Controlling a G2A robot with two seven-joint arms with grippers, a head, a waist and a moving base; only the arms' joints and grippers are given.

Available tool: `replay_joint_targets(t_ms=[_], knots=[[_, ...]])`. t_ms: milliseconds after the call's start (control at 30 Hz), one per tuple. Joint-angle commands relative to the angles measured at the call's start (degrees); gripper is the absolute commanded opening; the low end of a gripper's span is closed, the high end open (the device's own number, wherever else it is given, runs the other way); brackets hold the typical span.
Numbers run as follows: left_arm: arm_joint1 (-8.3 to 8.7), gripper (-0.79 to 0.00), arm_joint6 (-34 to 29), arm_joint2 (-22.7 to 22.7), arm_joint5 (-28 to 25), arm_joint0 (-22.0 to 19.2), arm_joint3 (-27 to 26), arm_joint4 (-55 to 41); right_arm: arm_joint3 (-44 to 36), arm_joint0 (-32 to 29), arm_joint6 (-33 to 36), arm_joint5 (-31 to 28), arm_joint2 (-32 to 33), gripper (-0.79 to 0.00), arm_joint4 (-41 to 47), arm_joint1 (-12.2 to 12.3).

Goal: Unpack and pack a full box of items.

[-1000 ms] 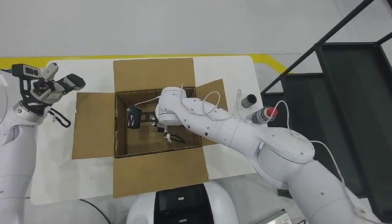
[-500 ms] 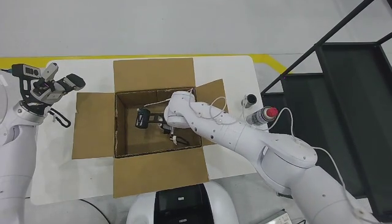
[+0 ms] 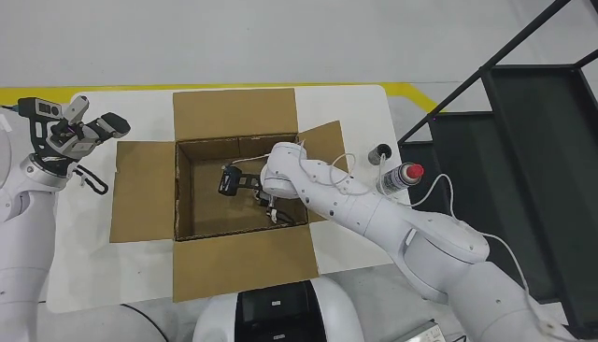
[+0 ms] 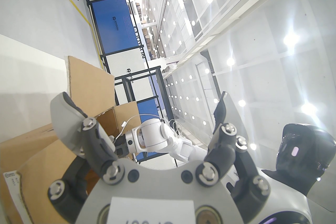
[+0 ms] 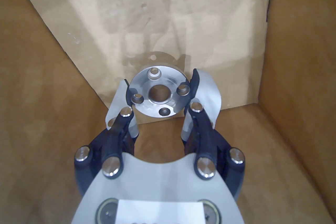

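Observation:
An open cardboard box [image 3: 235,113] stands mid-table with its flaps spread. My right gripper [image 3: 230,181] is down inside it, near the middle of the box floor. In the right wrist view the right gripper [image 5: 160,89] is shut on a round metal flange [image 5: 169,83] with a centre bore and several bolt holes, held just above the brown box floor [image 5: 183,12]. My left gripper [image 3: 98,127] hangs above the table's left edge, outside the box. Its fingers [image 4: 65,109] are spread wide with nothing between them.
A red-capped spray can [image 3: 400,176] and a small dark cylinder [image 3: 378,153] stand on the table right of the box. A black metal rack stands beyond the table's right side. The box walls [image 5: 296,51] close in around the right gripper.
My right gripper has moved to the right inside the box, away from the left wall toward the middle. The left arm has not moved.

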Motion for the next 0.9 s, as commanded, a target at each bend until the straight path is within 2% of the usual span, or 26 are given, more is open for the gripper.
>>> replay_joint_targets(t_ms=[0, 33, 67, 100, 133, 167, 200, 233, 433, 600, 733, 867], knots=[[0.0, 0.0, 0.0, 0.0, 0.0, 0.0, 0.0, 0.0, 0.13, -0.33, 0.47, -0.19, 0.28, -0.785, -0.01, 0.07], [0.0, 0.0, 0.0, 0.0, 0.0, 0.0, 0.0, 0.0, 0.19, -0.45, 0.42, -0.29, 0.43, -0.659, -0.02, 0.07], [0.0, 0.0, 0.0, 0.0, 0.0, 0.0, 0.0, 0.0, 0.34, -0.6, 0.3, -0.39, 0.58, -0.499, 0.01, 0.05], [0.0, 0.0, 0.0, 0.0, 0.0, 0.0, 0.0, 0.0, 0.5, -0.68, 0.2, -0.51, 0.68, -0.425, -0.06, 0.01], [0.0, 0.0, 0.0, 0.0, 0.0, 0.0, 0.0, 0.0, 0.69, -0.77, 0.06, -0.53, 0.79, -0.409, -0.09, -0.04], [0.0, 0.0, 0.0, 0.0, 0.0, 0.0, 0.0, 0.0, 0.86, -0.83, -0.03, -0.6, 0.87, -0.302, -0.14, -0.1], [0.0, 0.0, 0.0, 0.0, 0.0, 0.0, 0.0, 0.0, 1.0, -0.86, -0.18, -0.61, 0.97, -0.068, -0.18, -0.18], [0.0, 0.0, 0.0, 0.0, 0.0, 0.0, 0.0, 0.0, 1.17, -0.9, -0.28, -0.72, 1.05, 0.0, -0.19, -0.26], [0.0, 0.0, 0.0, 0.0, 0.0, 0.0, 0.0, 0.0, -0.43, -0.78, -0.48, -1.29, 2.13, 0.0, -0.82, -0.27], [0.0, 0.0, 0.0, 0.0, 0.0, 0.0, 0.0, 0.0, -8.15, -2.03, 1.0, -1.95, 4.7, 0.0, -2.19, 1.35], [0.0, 0.0, 0.0, 0.0, 0.0, 0.0, 0.0, 0.0, -18.55, -5.83, -0.81, -5.08, 10.08, 0.0, -4.56, 4.69], [0.0, 0.0, 0.0, 0.0, 0.0, 0.0, 0.0, 0.0, -31.52, -13.33, -3.32, -9.25, 18.62, 0.0, -7.8, 9.03]])
